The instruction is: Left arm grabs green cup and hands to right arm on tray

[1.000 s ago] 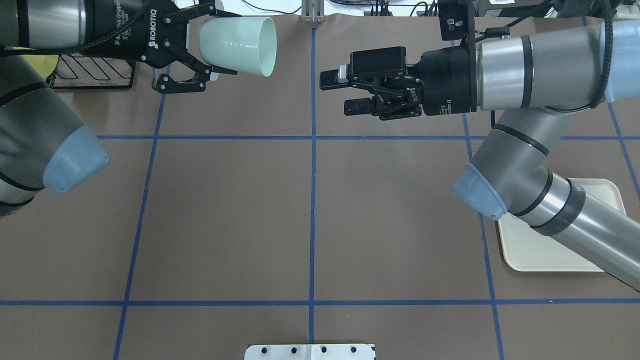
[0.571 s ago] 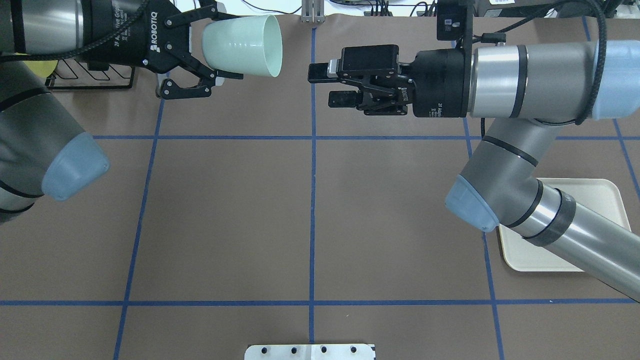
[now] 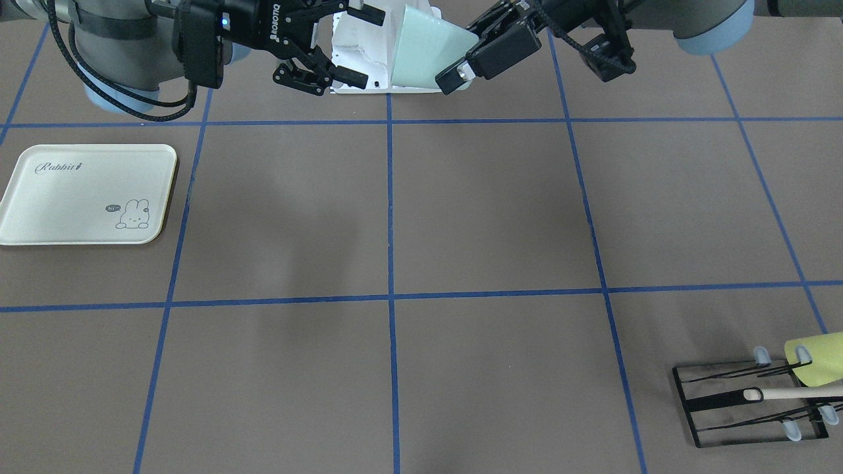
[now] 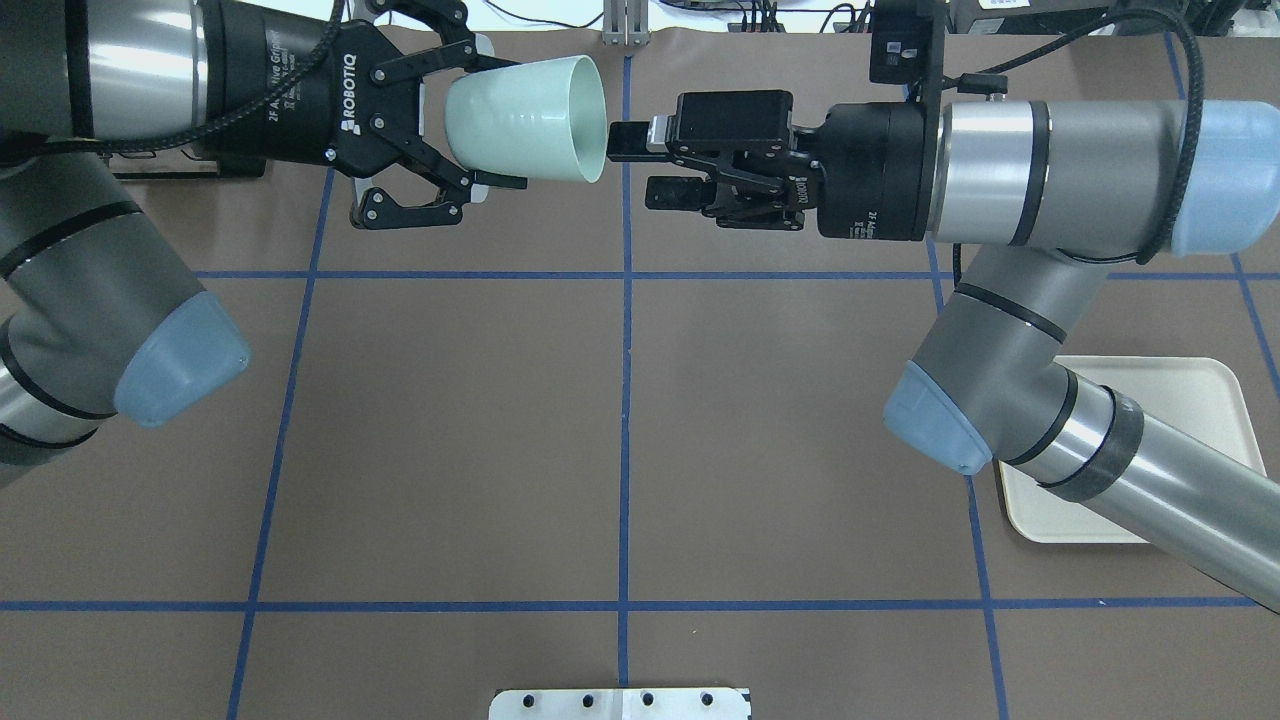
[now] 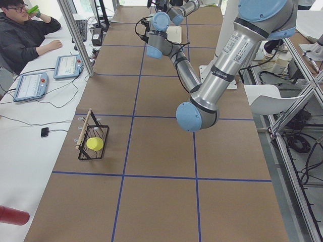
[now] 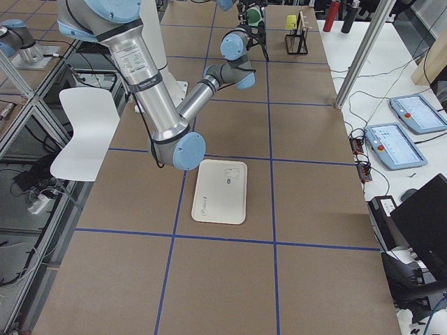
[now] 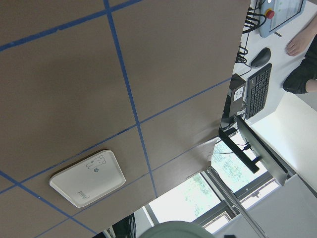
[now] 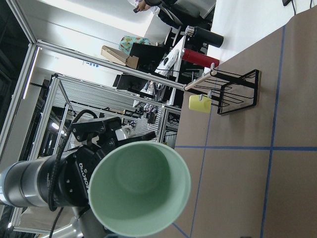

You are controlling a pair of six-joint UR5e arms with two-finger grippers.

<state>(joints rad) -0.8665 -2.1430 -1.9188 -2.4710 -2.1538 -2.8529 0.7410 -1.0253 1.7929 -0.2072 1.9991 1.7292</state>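
Note:
My left gripper (image 4: 490,115) is shut on the green cup (image 4: 525,120) and holds it on its side in the air above the table's far middle. The cup's mouth faces my right gripper (image 4: 645,165). The right gripper is open and empty, and its upper fingertip is right at the cup's rim. In the front view the cup (image 3: 428,56) sits between both grippers, with the right gripper (image 3: 359,46) just short of the rim. The right wrist view looks into the cup's mouth (image 8: 141,183). The cream tray (image 4: 1200,390) lies bare on the table under my right arm, and also shows in the front view (image 3: 85,194).
A black wire rack (image 3: 751,405) with a wooden stick and a yellow-green cup (image 3: 816,359) stands at the far corner on my left side. A white mounting plate (image 4: 620,703) sits at the near table edge. An operator (image 5: 25,35) sits past the far edge.
My left arm has carried the cup rightward towards the centre line. My right gripper has moved left and slightly farther back, so the gap to the cup's rim has closed.

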